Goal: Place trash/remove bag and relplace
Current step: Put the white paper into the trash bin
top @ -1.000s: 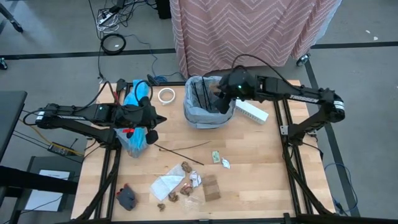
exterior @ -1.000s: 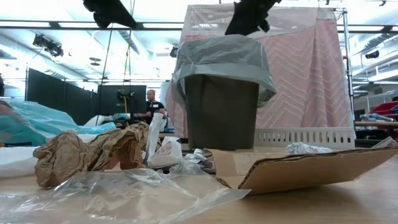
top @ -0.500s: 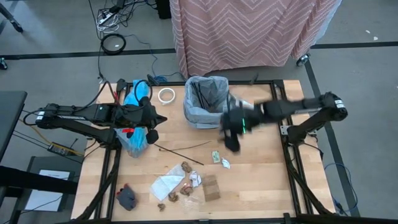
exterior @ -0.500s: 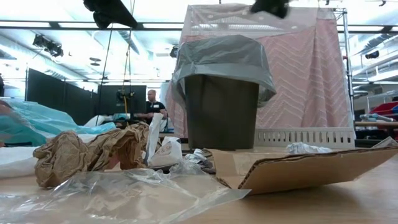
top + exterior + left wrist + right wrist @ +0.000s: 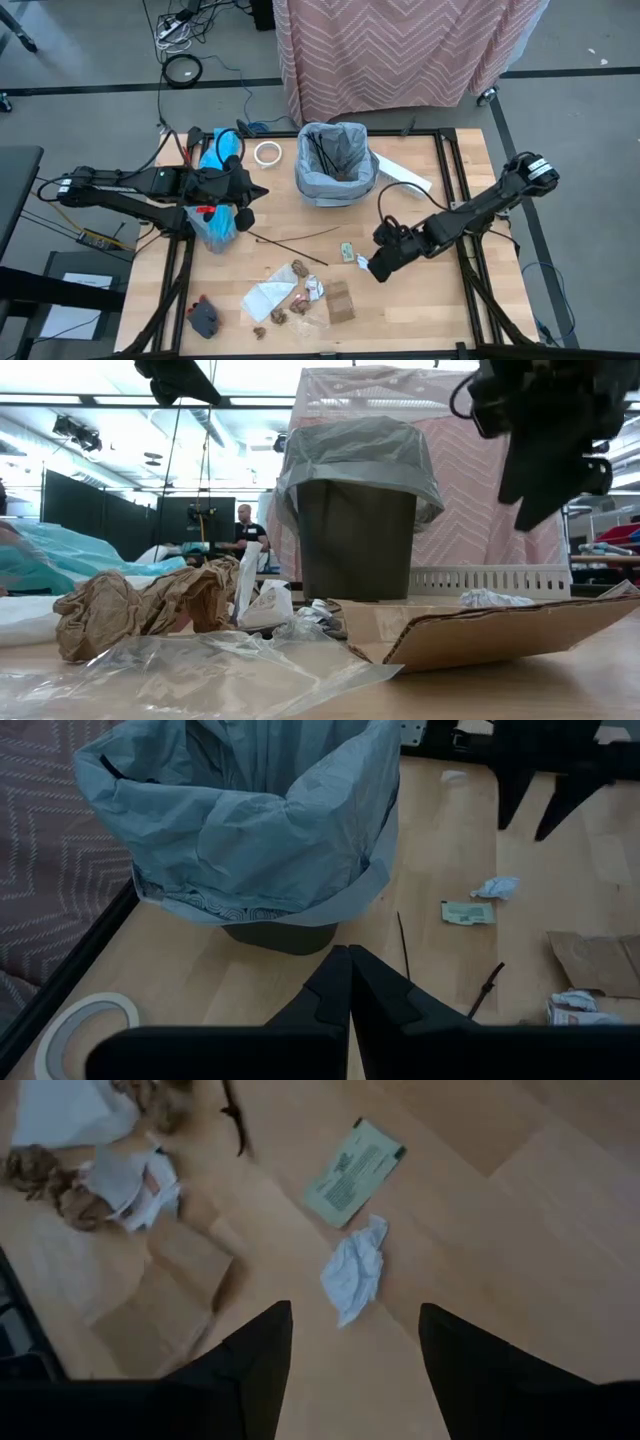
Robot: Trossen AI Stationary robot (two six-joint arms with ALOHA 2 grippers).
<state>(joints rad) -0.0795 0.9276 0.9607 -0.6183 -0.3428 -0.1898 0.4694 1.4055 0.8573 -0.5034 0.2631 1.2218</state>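
Note:
The bin with the light grey bag [image 5: 336, 162] stands at the table's far middle, thin dark sticks inside it. Trash lies toward the near side: a crumpled white wad [image 5: 352, 1278], a green slip [image 5: 355, 1172], a long dark stick [image 5: 295, 240], brown paper wads [image 5: 298, 270], white paper [image 5: 268, 297] and a cardboard scrap [image 5: 340, 300]. My right gripper [image 5: 350, 1380] hangs part open a little way above the table, its fingers still short of the white wad below and touching nothing. My left gripper [image 5: 350, 990] waits shut at the table's left, above a turquoise-blue bag [image 5: 215, 225].
A white tape ring [image 5: 266, 153] lies left of the bin and a long white box [image 5: 400, 172] to its right. A dark grey lump [image 5: 204, 317] sits at the near left corner. A pink patterned cloth [image 5: 400, 50] hangs behind the table.
My right gripper has swung away from the bin's rim toward the table's near edge and come down over the white wad, rolling as it went. The bin, the trash and my left arm have stayed where they were.

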